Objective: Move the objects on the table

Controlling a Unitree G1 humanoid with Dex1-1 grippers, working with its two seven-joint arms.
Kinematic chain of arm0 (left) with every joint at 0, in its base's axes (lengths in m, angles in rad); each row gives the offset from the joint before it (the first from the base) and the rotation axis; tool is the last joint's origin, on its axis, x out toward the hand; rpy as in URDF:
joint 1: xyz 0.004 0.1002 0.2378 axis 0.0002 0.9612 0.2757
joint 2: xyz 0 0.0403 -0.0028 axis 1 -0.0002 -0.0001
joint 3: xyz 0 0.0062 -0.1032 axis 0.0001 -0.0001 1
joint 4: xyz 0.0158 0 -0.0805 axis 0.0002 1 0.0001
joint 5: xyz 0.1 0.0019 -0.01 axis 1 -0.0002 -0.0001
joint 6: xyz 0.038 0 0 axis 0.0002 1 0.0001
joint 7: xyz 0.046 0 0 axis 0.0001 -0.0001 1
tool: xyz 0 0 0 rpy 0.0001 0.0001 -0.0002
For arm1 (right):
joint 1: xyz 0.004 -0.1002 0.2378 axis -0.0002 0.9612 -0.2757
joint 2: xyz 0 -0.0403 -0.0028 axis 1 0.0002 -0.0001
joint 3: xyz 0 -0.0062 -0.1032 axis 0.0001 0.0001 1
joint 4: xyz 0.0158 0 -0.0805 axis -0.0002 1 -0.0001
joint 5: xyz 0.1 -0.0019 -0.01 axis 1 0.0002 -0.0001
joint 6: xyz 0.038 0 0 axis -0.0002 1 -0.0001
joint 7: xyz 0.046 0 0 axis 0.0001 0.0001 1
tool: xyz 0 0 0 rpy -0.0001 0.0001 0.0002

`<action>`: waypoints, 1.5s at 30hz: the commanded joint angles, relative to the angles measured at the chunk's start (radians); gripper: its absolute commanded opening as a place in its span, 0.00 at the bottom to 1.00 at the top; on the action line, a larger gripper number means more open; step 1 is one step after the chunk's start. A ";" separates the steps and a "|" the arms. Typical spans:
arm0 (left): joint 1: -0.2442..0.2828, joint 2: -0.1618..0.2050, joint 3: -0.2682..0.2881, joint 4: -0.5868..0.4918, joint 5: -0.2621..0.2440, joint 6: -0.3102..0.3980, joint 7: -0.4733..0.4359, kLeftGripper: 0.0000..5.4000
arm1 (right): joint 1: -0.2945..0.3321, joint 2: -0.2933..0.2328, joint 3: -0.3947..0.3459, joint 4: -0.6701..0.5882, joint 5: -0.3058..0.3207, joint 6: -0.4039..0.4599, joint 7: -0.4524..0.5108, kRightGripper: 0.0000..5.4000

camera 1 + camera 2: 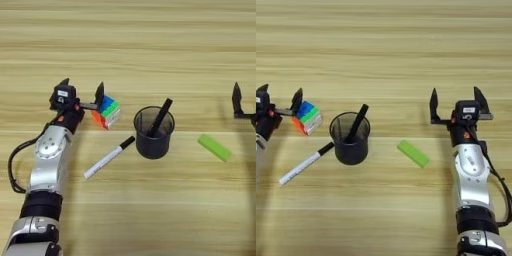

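Your left pincer (82, 92), spread wide at centre-left of the frame, has its right finger above the puzzle cube (106, 111), the marker (109, 157) slanting just below it, while your right pincer (456, 105) hangs released, well apart

Table (128, 45): light wood planks with darker horizontal grain lines. Puzzle cube (106, 111): blue, green, white and orange faces in small squares. Marker (108, 157): white barrel, black cap. Pen cup (153, 133): black see-through mesh, holding a black stick-like item (161, 117). Block (214, 147): plain lime green. Left gripper (82, 89): black fingers, white label on a black body; arm silver with black bands and small red details. Right gripper (456, 99): same colouring.
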 commanded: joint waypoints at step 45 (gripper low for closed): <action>0.524 0.373 -0.130 -0.651 -0.163 0.302 -0.502 1.00 | 0.005 0.024 0.052 -0.087 -0.050 0.033 -0.067 1.00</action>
